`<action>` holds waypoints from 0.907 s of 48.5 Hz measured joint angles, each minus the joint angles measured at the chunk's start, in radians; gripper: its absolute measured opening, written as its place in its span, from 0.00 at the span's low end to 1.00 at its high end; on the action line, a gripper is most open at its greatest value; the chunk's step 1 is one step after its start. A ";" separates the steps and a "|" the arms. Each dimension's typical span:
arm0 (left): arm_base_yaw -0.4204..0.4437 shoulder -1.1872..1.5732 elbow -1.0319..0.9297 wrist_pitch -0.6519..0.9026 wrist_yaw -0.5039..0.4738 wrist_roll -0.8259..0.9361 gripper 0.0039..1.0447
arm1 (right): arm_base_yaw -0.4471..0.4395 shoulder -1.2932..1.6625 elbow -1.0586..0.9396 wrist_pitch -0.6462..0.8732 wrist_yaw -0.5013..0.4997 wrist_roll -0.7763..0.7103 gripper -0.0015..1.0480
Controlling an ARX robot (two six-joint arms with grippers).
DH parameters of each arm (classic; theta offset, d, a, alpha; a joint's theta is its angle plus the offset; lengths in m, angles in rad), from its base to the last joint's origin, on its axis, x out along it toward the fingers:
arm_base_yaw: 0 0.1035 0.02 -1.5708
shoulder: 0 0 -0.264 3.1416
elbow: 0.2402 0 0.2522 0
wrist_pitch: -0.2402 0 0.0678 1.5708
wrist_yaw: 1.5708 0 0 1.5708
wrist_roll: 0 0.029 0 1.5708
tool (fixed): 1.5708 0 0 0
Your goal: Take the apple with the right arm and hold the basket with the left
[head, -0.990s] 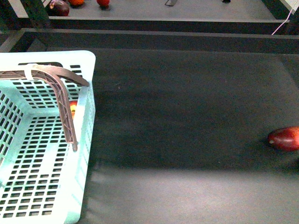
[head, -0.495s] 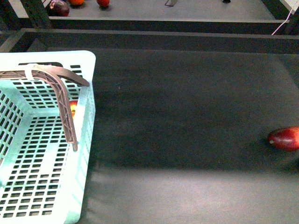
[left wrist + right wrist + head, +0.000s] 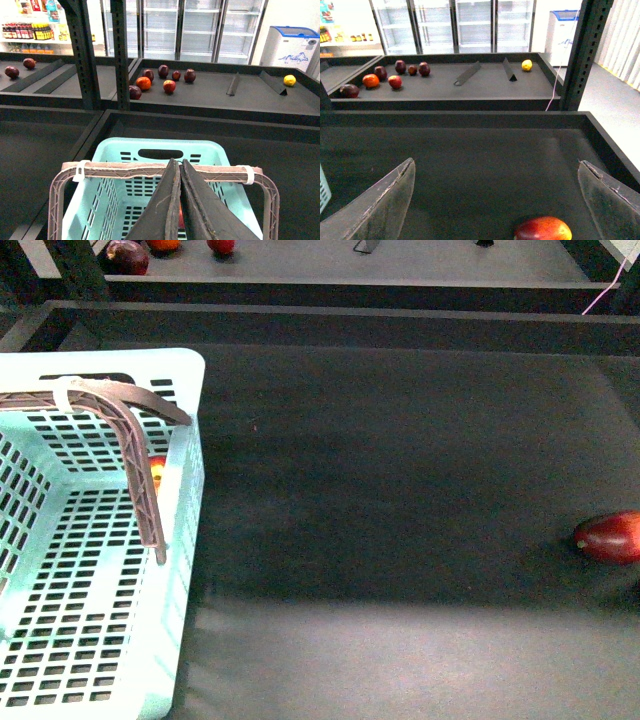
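The left gripper [image 3: 176, 163] has its fingers [image 3: 162, 210] pressed flat together, their tips level with the basket's [image 3: 190, 365] brown latticed handle [image 3: 130, 171]; whether they touch it cannot be told. The right gripper [image 3: 495, 167] has its fingers [image 3: 382, 205] spread wide with nothing between them, above an elongated red fruit [image 3: 543, 230] that lies on the table [image 3: 400, 490] well to the right of the basket, its long axis across the table. The apple [image 3: 157, 469] sits inside the basket against its right wall, largely hidden by the handle, so which way it points cannot be told. The basket's long axis runs away from the robot, along the table's left side. Right of the basket the dark table is open up to its raised rim. Beyond the basket, a farther shelf [image 3: 210, 92] carries scattered fruit; the writing on the packages behind cannot be read.
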 joint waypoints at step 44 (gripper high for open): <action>0.000 0.000 0.000 0.000 0.000 0.002 0.94 | 0.000 0.000 0.000 0.000 0.000 0.000 0.91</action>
